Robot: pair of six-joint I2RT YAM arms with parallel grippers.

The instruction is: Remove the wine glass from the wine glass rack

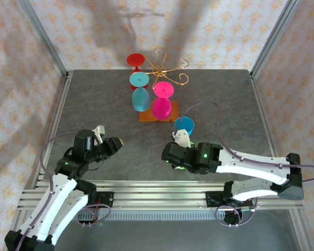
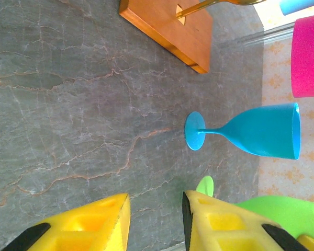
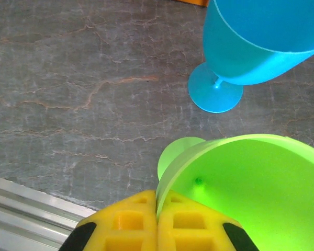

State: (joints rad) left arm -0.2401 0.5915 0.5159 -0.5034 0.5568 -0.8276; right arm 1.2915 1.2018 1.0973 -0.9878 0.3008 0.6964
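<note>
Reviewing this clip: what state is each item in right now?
Left gripper: open, empty.
Right gripper: shut on green glass rim.
Blue glass: upright on table, off rack.
Pink glass: hanging inverted on rack.
Teal glass: hanging inverted.
Red glass: hanging inverted.

Open table (image 1: 94, 104) left of rack (image 1: 146, 116)

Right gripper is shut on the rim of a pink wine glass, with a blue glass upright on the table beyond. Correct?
Only the colour is wrong: the right wrist view shows the right gripper shut on the rim of a green wine glass. The blue glass does stand beyond it.
</note>
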